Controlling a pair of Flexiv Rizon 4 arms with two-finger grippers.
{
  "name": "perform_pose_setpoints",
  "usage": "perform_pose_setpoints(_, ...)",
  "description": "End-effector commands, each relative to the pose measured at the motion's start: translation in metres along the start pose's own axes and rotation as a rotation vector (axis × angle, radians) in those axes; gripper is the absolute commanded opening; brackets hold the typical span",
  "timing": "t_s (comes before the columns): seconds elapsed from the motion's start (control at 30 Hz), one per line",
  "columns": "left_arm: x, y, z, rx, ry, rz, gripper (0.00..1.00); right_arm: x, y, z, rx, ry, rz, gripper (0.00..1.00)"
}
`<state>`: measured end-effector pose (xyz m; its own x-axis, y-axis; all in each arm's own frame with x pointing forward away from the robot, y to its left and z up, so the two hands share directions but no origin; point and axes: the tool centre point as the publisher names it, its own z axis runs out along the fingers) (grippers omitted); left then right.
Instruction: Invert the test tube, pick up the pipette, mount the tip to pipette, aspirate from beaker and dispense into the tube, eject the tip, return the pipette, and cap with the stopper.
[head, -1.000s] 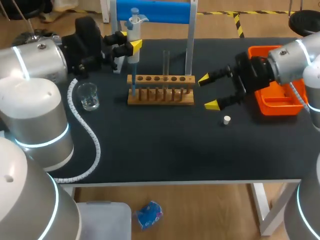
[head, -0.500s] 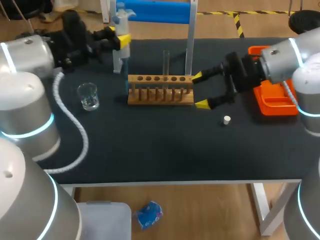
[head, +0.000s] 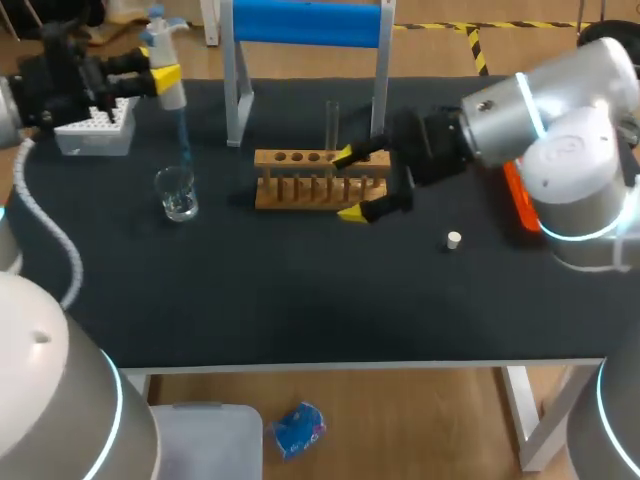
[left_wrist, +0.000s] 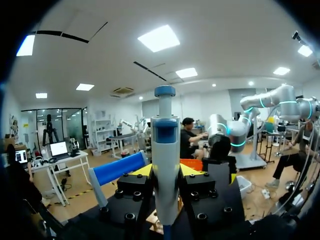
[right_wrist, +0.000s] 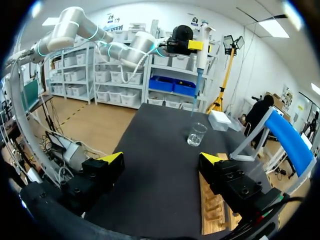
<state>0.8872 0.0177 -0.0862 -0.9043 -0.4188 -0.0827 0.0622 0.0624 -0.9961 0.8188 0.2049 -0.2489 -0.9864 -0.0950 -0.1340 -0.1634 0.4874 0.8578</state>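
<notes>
My left gripper (head: 158, 74) is shut on the white and blue pipette (head: 170, 88), which hangs upright at the back left. Its thin lower end points down just above the glass beaker (head: 178, 192). In the left wrist view the pipette (left_wrist: 165, 165) stands between the yellow tips of the gripper (left_wrist: 165, 171). A clear test tube (head: 332, 125) stands upright in the wooden rack (head: 300, 180). My right gripper (head: 350, 185) is open over the rack's right end with nothing held. From the right wrist, the open gripper (right_wrist: 161, 159) faces the beaker (right_wrist: 196, 134) and the pipette (right_wrist: 201, 47). A small white stopper (head: 454, 240) lies on the mat.
A white tip box (head: 95, 128) sits at the back left under my left arm. A blue-topped stand (head: 305, 22) rises behind the rack. An orange tray (head: 522, 205) is partly hidden behind my right arm. A white coiled cable (head: 45, 225) hangs from the left arm.
My left arm carried the pipette leftward from beside the rack to above the beaker. My right gripper moved left, still open, from near the orange tray to the rack's right end.
</notes>
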Motion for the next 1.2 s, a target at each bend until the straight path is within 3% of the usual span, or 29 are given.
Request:
perform_pose_setpoints(0.03, -0.001, -0.002, -0.014, -0.002, 0.051, 0.000, 0.00, -0.009, 0.002, 0.012, 0.014, 0.013, 0.003, 1.00)
perform_pose_setpoints(0.53, -0.001, -0.002, -0.014, -0.002, 0.051, 0.000, 0.00, -0.009, 0.002, 0.012, 0.014, 0.013, 0.003, 1.00)
perform_pose_setpoints(0.77, -0.029, 0.010, -0.007, 0.004, 0.105, 0.039, 0.00, -0.018, -0.002, 0.027, 0.068, -0.059, -0.005, 1.00)
perform_pose_setpoints(1.2, -0.063, 0.039, -0.009, 0.005, 0.110, 0.033, 0.00, -0.027, -0.001, 0.043, 0.095, -0.081, 0.013, 1.00)
